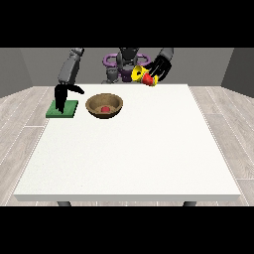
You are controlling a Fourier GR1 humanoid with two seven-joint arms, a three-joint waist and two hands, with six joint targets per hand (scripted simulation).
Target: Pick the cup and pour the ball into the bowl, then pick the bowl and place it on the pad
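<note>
A tilted cup (pixel 145 76) is held in the curled fingers of the hand at the view's right (pixel 159 67). The ball (pixel 105 108) is seen inside the bowl (pixel 104 105) on the table (pixel 134 158) – beside the pad (pixel 62 109). Above the pad the hand at the view's left (pixel 62 94) is hung with fingers straight, nothing held.

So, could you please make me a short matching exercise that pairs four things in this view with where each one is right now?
Things:
1. ball
2. cup
3. pad
4. bowl

Places:
A. held up in the hand at the view's right
B. on the table, just right of the pad in the view
C. inside the bowl
D. under the hand at the view's left

Pairs: 1-C, 2-A, 3-D, 4-B
</note>
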